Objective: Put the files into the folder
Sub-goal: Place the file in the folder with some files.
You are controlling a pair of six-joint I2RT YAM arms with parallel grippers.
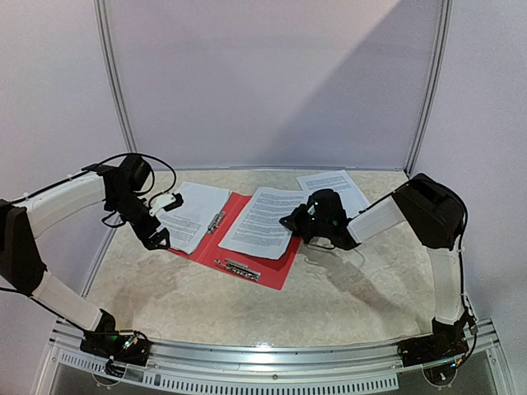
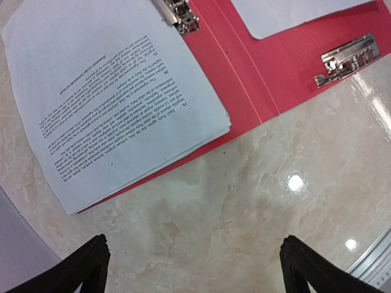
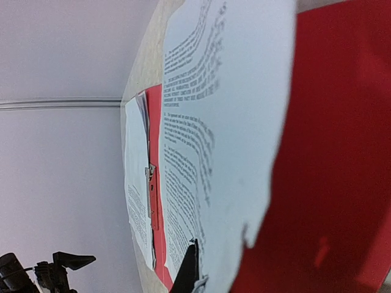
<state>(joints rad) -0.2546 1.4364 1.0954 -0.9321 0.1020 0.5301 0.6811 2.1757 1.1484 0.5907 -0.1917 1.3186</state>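
The red folder lies open on the table. A stack of files rests on its left half. More files lie over its right half, and my right gripper is shut on their right edge. In the right wrist view the held sheet curves up over the red folder, with a dark fingertip against its edge. My left gripper hangs open beside the folder's near left corner. In the left wrist view its fingers stand wide apart over bare table, just short of the files and folder.
One more printed sheet lies on the marble table behind the right gripper. A silver clip sits at the folder's spine and another near its front edge. White panels wall the back and sides.
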